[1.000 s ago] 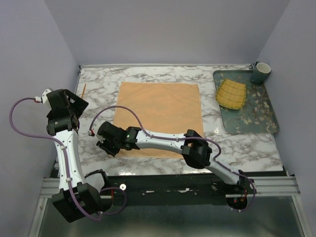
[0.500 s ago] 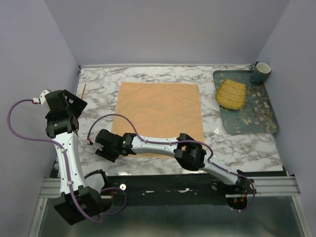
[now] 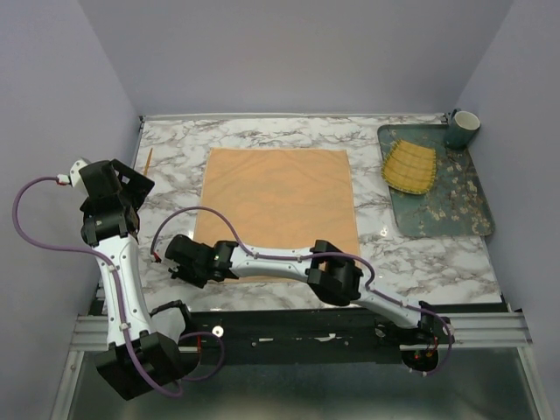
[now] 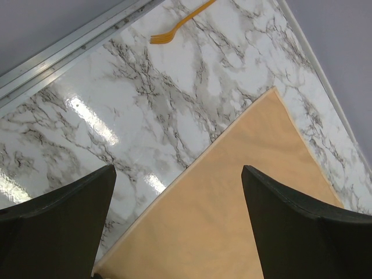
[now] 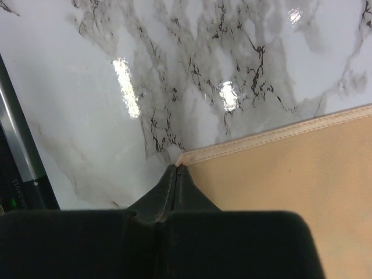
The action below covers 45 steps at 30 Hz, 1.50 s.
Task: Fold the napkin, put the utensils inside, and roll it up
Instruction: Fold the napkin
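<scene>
The napkin lies spread flat in the middle of the marble table, a plain peach-orange square with a stitched hem, no crease in it yet. So this looks like the very start of the first fold.

The right arm reaches across to the napkin's near left corner. In the right wrist view, the right gripper has its fingers pressed together with no gap, and the hemmed corner runs straight into their tip. That reads as a pinch on the corner, with very little cloth between the fingers.

The left gripper hangs above the table's left edge with its fingers spread wide, holding nothing. Further along the left side, an orange fork lies on bare marble, well apart from the cloth. It's slim and looks like plastic.

The next move, as I judge it, is to lift that corner and carry it over toward the opposite side. The fabric is thin and limp, so it should drape and follow easily. The marble is glossy, though, so the whole sheet may slide rather than fold. One pinched corner may also drag the fold line askew, so the left gripper may have to take or pin another part of the cloth.

Off to the right is a teal tray, speckled with a floral pattern. It carries a yellow waffle cloth, and a mug stands at its far corner. None of these matter for this step.
</scene>
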### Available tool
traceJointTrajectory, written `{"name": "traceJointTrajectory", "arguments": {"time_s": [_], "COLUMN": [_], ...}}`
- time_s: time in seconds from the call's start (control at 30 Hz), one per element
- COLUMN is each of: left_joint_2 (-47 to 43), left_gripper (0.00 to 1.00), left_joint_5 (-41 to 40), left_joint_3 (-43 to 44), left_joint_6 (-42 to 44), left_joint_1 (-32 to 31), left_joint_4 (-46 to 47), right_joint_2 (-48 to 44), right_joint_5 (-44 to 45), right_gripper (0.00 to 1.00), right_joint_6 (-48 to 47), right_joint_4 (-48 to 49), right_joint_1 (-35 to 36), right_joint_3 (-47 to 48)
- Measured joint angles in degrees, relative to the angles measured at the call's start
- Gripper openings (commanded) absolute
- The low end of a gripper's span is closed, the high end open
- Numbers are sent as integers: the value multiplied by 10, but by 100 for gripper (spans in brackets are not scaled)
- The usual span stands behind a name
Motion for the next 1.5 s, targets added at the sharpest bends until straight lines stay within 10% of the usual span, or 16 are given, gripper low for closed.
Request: {"name": "traceJointTrajectory", "arguments": {"time_s": [0.73,1.5], "left_joint_2": [-27,29], "left_gripper": [98,98], "left_joint_5": [40,133], "left_joint_3": [-99,-171], "left_joint_6": [-1,-5], "left_joint_1": [-6,-144], "left_joint_4": [30,136], "right_joint_2": [-293,-303], "right_joint_5": [-210,-270], "right_gripper": [1,1], "right_joint_6": [218,199], "right_joint_4": [163,201], "right_joint_1": [-233,-546], "right_joint_3": [-276,-425]}}
